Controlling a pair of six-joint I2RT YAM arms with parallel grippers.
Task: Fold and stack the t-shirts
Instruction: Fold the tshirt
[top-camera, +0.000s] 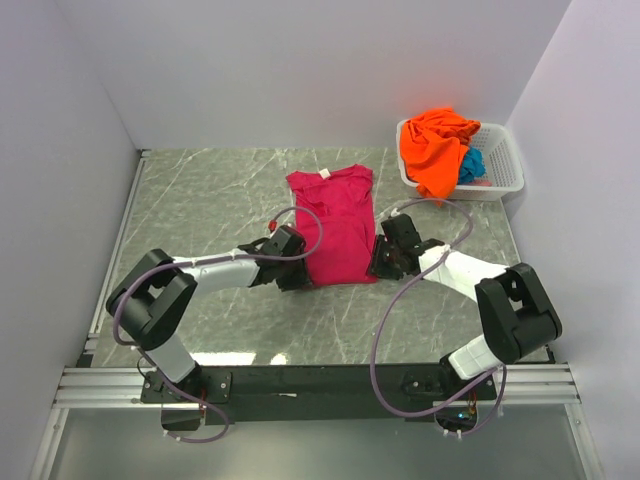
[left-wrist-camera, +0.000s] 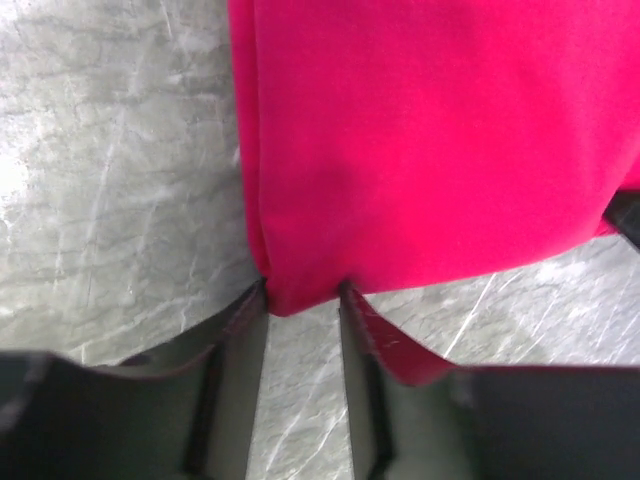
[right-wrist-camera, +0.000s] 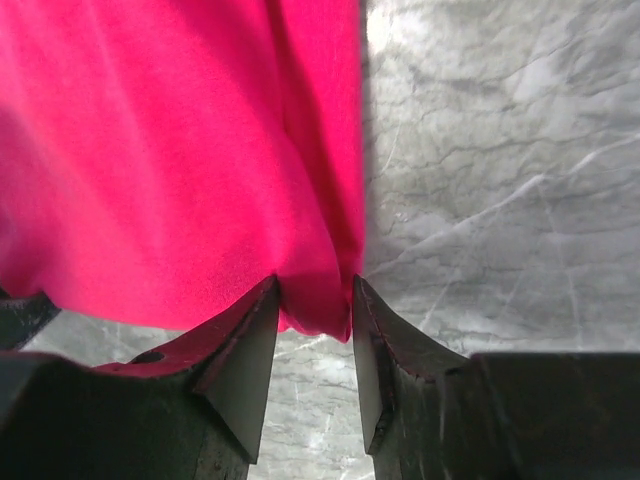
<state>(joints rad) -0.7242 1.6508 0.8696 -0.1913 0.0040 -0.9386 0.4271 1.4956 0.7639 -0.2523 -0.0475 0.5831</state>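
The magenta-pink t-shirt (top-camera: 335, 220) lies flat at the table's middle, folded into a long strip, white neck label at the far end. My left gripper (top-camera: 302, 272) is closing on its near left corner; in the left wrist view the cloth (left-wrist-camera: 420, 140) is bunched between the gripper's tips (left-wrist-camera: 302, 297). My right gripper (top-camera: 378, 266) is closing on the near right corner; the right wrist view shows the cloth (right-wrist-camera: 170, 150) between the gripper's tips (right-wrist-camera: 315, 295). The orange t-shirt (top-camera: 435, 148) and the teal-blue t-shirt (top-camera: 472, 165) sit piled in the basket.
The white lattice basket (top-camera: 505, 170) stands at the far right corner against the wall. The grey marble table (top-camera: 200, 200) is walled on the left, back and right. Both arms lie low over the near half.
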